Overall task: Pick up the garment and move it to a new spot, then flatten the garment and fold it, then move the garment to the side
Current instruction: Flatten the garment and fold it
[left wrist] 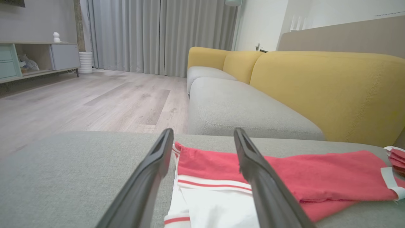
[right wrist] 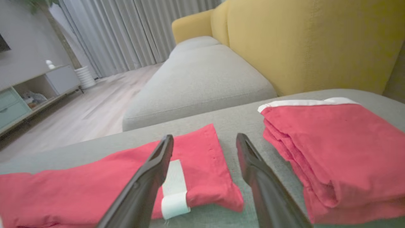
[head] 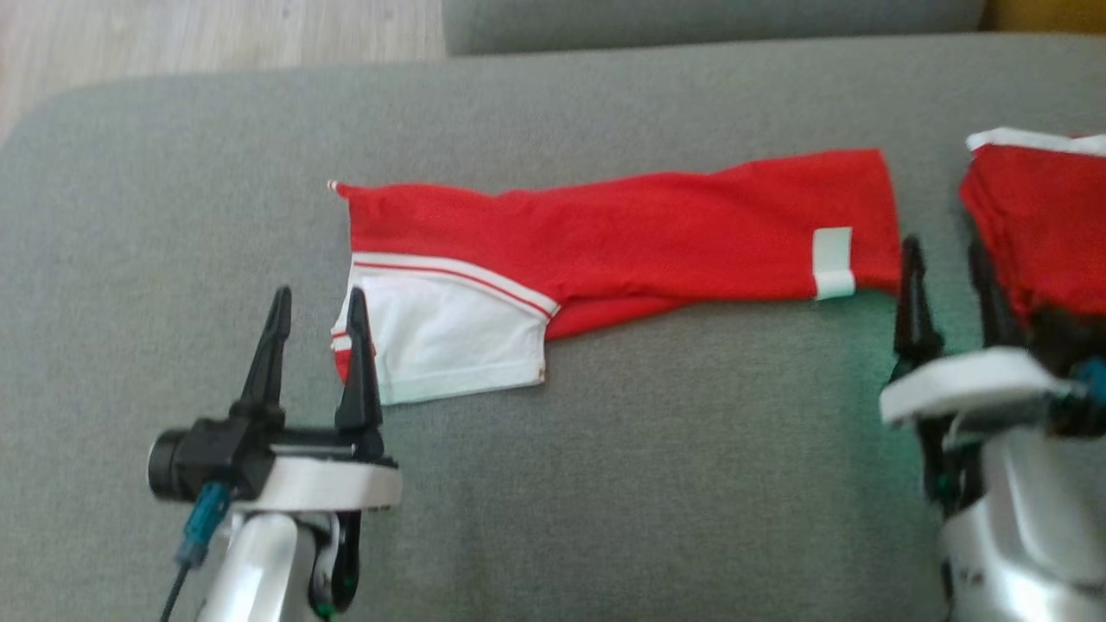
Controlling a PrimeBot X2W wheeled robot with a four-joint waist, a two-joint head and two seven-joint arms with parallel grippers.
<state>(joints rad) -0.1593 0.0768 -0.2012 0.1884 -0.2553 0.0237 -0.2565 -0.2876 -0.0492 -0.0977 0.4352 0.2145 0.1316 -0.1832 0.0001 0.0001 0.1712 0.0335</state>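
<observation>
Where the head view's right edge cuts in, the second folded red garment (head: 1045,225) is only partly seen, its near end hidden behind the right arm's pale wrist. The red garment (head: 648,233) lies as a long folded strip on the grey seat cushion (head: 605,484). The left tool (head: 318,298), fingers spread, sits at this garment's white-panelled end, one finger crossing the edge of the white panel (head: 449,333); whether it touches cannot be told. The right tool (head: 943,250), likewise spread, stands just beyond the garment's end bearing the white tab (head: 832,263).
</observation>
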